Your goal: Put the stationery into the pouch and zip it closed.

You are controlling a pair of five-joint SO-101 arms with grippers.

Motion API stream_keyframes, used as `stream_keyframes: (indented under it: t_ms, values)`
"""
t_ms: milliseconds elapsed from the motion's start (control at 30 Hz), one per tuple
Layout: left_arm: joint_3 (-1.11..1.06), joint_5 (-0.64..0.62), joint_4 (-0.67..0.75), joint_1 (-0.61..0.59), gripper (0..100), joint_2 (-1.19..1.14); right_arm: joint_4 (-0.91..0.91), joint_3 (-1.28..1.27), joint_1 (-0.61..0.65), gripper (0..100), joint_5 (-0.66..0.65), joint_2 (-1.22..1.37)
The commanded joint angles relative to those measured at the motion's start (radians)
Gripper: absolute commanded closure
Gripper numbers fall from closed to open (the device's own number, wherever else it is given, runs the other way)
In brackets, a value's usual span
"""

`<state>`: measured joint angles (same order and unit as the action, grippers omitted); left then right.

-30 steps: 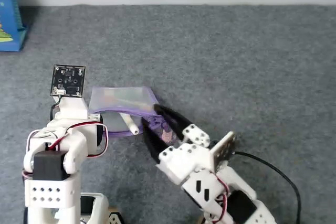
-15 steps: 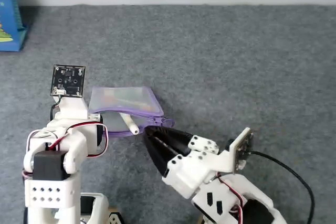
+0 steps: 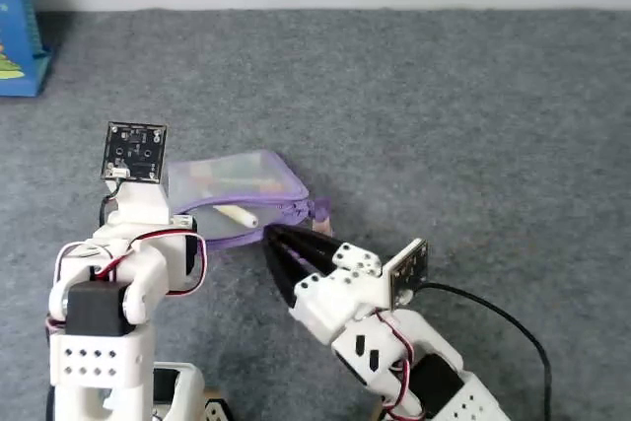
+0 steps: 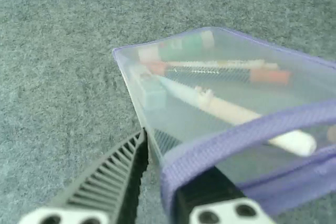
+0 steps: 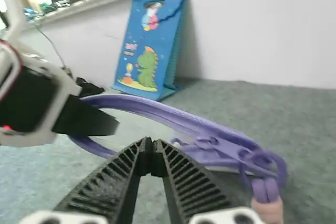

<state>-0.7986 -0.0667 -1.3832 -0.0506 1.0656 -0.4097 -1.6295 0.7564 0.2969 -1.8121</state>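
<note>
The clear pouch (image 3: 237, 179) with purple trim lies on the grey felt, with pens and an eraser visible inside it (image 4: 220, 93). A white pen (image 3: 235, 214) pokes out of its partly unzipped mouth. My left gripper (image 4: 152, 142) is shut on the pouch's purple edge at its left end. My right gripper (image 3: 281, 248) sits just in front of the pouch's near right side, shut with nothing between its fingers (image 5: 152, 153). The purple zipper pull (image 3: 320, 210) hangs free at the pouch's right end, beside the right gripper (image 5: 265, 187).
A blue printed box (image 3: 18, 36) stands at the far left against the white wall and rises behind the pouch (image 5: 152, 45) in the right wrist view. Open grey felt (image 3: 463, 125) stretches to the right and behind the pouch.
The right gripper drew back from the zipper end toward its base, then came forward again, shut. The pouch shifted slightly away and its mouth stayed about as wide open.
</note>
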Motion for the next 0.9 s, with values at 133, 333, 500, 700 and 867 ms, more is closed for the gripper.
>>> stream_keyframes:
  t_ms: [133,333,500,700,867]
  values:
    - [0.010,-0.008,0.021,-0.005,99,0.000,-0.394,0.324,-0.053,99.1,0.164,0.053]
    - [0.010,-0.008,0.021,-0.006,99,0.000,-0.561,0.400,-0.128,99.1,0.112,0.053]
    - [0.010,-0.006,0.021,-0.055,99,0.000,-0.581,0.316,-0.222,99.0,-0.075,0.053]
    - [0.010,-0.005,0.021,-0.054,99,0.000,-0.595,0.204,-0.222,97.6,-0.077,0.053]
    - [0.010,-0.005,0.021,-0.052,99,-0.005,-0.596,0.218,-0.223,85.7,-0.072,0.054]
